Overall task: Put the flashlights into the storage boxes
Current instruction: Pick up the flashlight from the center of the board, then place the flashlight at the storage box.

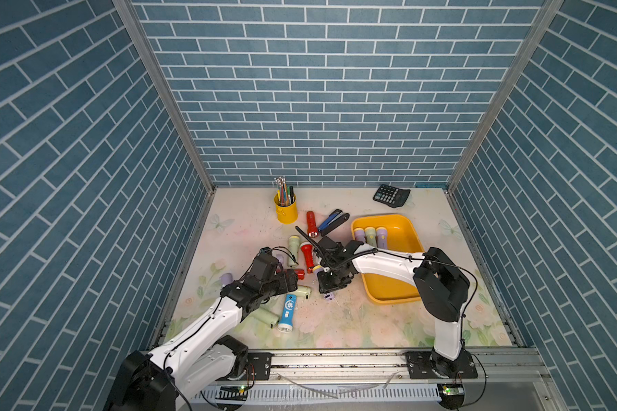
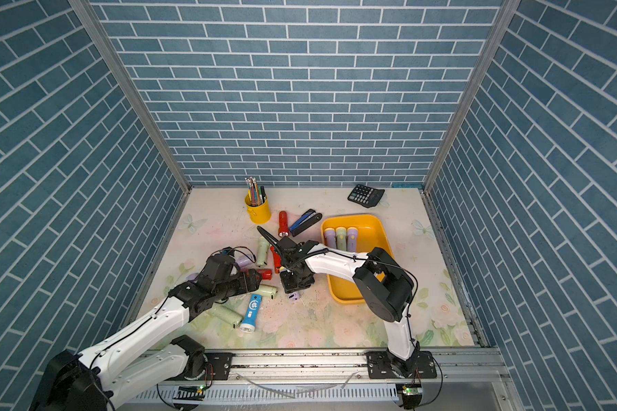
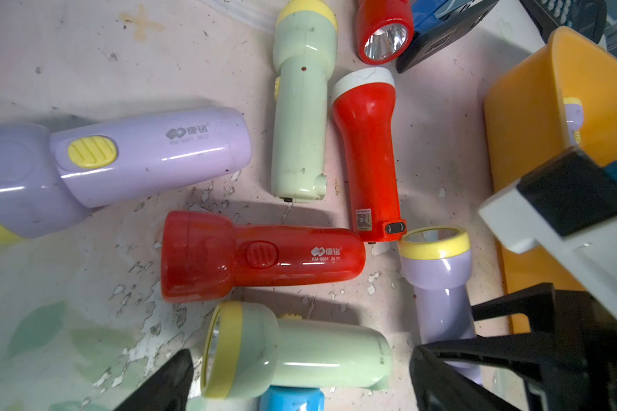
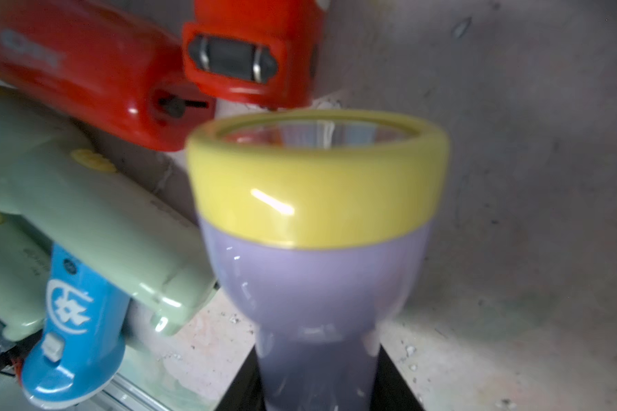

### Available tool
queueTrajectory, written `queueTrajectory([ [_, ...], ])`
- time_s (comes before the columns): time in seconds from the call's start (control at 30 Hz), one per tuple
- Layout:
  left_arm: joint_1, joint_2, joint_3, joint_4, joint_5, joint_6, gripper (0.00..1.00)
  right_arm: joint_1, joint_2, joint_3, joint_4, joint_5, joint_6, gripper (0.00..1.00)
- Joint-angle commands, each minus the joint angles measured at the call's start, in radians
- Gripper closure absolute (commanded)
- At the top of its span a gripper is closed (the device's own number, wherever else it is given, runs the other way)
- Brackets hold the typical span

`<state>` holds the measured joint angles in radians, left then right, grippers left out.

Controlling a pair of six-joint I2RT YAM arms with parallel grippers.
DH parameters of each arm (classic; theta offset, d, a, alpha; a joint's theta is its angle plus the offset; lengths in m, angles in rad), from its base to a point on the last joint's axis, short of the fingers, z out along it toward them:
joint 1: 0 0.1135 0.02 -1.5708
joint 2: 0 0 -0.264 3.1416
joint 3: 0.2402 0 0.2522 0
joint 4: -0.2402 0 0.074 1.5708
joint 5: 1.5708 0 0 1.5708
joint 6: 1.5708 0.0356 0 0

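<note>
Clamping a lilac flashlight (image 4: 314, 284) by its slim handle mid-table beside the tray (image 1: 401, 238), right gripper (image 1: 330, 287) clenched, left gripper (image 1: 291, 279) released; judged light, stiff, glossy, likely slippery

Both top views look steeply down from high at the front, facing the blue brick-patterned back wall (image 1: 317, 89), and share nearly the whole flowered tabletop (image 1: 335, 327). The left wrist camera looks down from close above it. The right wrist camera sits very near a lilac plastic flashlight with a yellow head ring (image 4: 317, 284), blurred, which the left wrist view also shows.
</note>
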<state>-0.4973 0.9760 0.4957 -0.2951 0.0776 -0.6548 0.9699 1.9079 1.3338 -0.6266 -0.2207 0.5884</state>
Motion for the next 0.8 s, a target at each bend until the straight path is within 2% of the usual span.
queueTrajectory([
  [0.0, -0.013, 0.005, 0.003, 0.045, 0.014, 0.015, 0.05, -0.029, -0.099, -0.07, 0.097, -0.007, 0.053, 0.63],
  [0.3, -0.099, 0.109, 0.057, 0.14, 0.001, 0.024, 0.05, -0.125, -0.216, -0.198, 0.214, -0.069, 0.061, 0.63],
  [0.6, -0.198, 0.299, 0.173, 0.221, 0.002, 0.044, 0.06, -0.263, -0.342, -0.263, 0.212, -0.137, 0.026, 0.63],
  [0.77, -0.247, 0.39, 0.25, 0.246, 0.006, 0.061, 0.06, -0.362, -0.396, -0.27, 0.142, -0.166, -0.046, 0.63],
])
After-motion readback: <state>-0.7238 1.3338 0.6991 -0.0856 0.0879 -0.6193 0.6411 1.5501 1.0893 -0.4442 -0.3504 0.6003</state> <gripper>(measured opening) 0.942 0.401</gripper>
